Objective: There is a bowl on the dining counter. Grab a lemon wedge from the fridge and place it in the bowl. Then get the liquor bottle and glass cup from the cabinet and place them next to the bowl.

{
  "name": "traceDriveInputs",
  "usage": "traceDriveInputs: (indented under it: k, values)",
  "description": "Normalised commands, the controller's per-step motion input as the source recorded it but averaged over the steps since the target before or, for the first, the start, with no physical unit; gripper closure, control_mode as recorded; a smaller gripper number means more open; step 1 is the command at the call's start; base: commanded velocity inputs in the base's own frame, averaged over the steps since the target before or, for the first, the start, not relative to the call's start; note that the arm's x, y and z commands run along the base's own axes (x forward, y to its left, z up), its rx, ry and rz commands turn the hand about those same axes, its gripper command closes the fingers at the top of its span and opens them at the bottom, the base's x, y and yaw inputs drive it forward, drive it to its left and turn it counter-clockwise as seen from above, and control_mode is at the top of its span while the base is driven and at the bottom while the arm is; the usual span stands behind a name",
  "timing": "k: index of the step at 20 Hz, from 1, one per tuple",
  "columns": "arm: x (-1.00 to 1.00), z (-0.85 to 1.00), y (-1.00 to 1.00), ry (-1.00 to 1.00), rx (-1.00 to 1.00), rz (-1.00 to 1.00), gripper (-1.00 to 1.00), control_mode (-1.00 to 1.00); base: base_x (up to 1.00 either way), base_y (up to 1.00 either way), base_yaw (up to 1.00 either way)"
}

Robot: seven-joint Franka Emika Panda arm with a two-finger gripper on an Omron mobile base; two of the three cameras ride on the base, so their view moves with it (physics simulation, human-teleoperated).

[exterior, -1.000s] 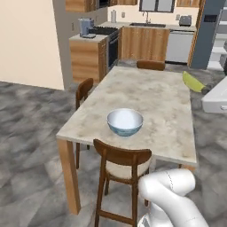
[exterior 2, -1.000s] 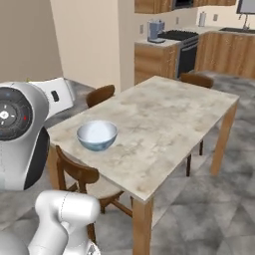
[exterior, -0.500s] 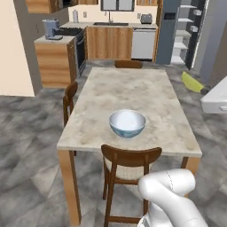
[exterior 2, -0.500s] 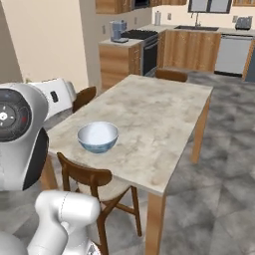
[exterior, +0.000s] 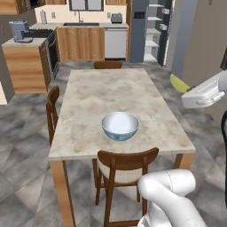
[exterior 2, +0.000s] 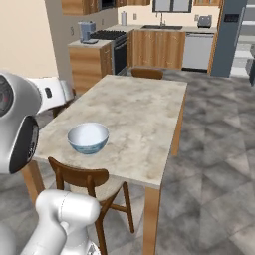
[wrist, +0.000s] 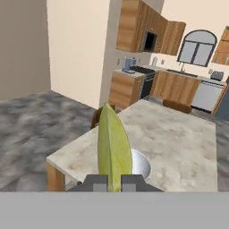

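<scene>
My gripper [wrist: 114, 181] is shut on the lemon wedge [wrist: 114, 145], a yellow-green slice standing up between the fingertips. From the left base view the wedge [exterior: 177, 83] sticks out of the white hand, which hangs in the air off the right side of the dining counter [exterior: 88, 99], above floor level with the top. The pale blue-white bowl [exterior: 119, 125] stands near the counter's front edge, left of and below the hand; it looks empty. The bowl [wrist: 142, 164] lies just behind the wedge in the hand view. The fridge [exterior: 153, 31] stands at the back with a door open.
Wooden chairs stand at the counter's near end [exterior: 126, 165], left side [exterior: 52, 106] and far end [exterior: 108, 64]. A kitchen worktop with a coffee machine [exterior: 20, 31] and a toaster [exterior: 116, 17] runs along the back. Grey floor lies open to the right [exterior 2: 214, 164].
The whole picture has swung: the base has moved, so the counter now lies squarely ahead and the fridge shows at the back. The gripper has stayed shut on the wedge.
</scene>
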Motion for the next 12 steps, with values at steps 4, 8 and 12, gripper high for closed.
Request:
traceDriveInputs:
  k: [4,8,12]
  values:
    - [0.66,-0.43,0.29,0.42,0.00,-0.10,1.00,-1.00,0.00,0.00,0.00]
    - [0.61,-0.40,0.12,0.44,0.00,-0.04,1.00,-1.00,0.00,0.00,0.00]
    - [0.61,-0.24,0.00,0.37,0.01,-0.01,1.00,-1.00,0.00,0.00,0.00]
